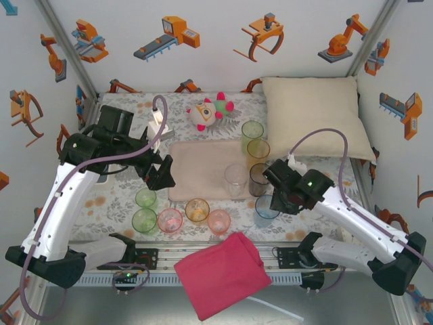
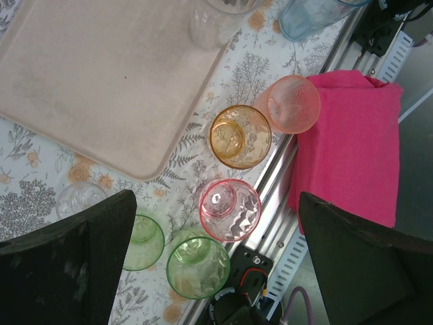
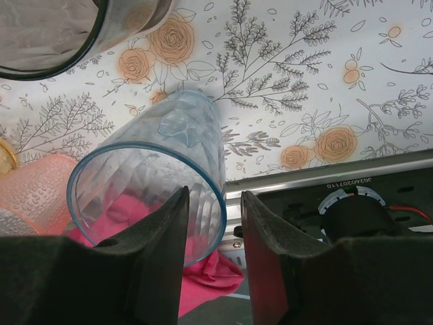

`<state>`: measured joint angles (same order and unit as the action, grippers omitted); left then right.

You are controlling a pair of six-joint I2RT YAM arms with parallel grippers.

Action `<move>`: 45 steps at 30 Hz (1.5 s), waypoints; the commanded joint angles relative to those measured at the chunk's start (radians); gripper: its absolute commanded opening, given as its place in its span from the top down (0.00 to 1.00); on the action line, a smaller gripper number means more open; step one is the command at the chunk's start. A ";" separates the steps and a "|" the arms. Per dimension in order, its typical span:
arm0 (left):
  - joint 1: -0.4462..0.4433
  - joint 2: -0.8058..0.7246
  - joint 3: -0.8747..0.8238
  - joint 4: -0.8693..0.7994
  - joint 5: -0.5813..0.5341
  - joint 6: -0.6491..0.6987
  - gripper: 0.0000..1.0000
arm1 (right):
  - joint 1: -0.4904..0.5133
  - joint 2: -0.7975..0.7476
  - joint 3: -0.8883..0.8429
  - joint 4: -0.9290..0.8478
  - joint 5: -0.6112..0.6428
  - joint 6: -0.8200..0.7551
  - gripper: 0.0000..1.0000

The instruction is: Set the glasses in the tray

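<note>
Between right gripper (image 3: 215, 203) fingers, narrow gap, stands blue glass (image 3: 149, 183) wall. One finger inside rim, one outside, no pinch visible. To do it well: close gently on wall, lift straight up, steer clear of smoky glass (image 3: 61, 34) just beyond fingertips, carry left to tray (image 1: 196, 169). Left gripper (image 2: 216, 217) spread wide, empty, pink glass (image 2: 230, 210) under its gap. Hard to judge: pad contact with wall. Near rim cut off behind fingers.

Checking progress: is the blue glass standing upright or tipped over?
Upright: the blue glass stands on its base, rim upward.
</note>
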<state>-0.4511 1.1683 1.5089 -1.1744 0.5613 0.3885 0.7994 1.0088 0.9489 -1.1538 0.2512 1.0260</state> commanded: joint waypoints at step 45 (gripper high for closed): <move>-0.004 -0.006 0.004 -0.005 0.027 -0.017 0.03 | -0.029 -0.109 -0.062 0.006 0.020 0.032 0.98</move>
<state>-0.4511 1.1683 1.5089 -1.1740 0.5659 0.3775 0.7769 0.9154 0.8703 -1.1370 0.2512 1.0481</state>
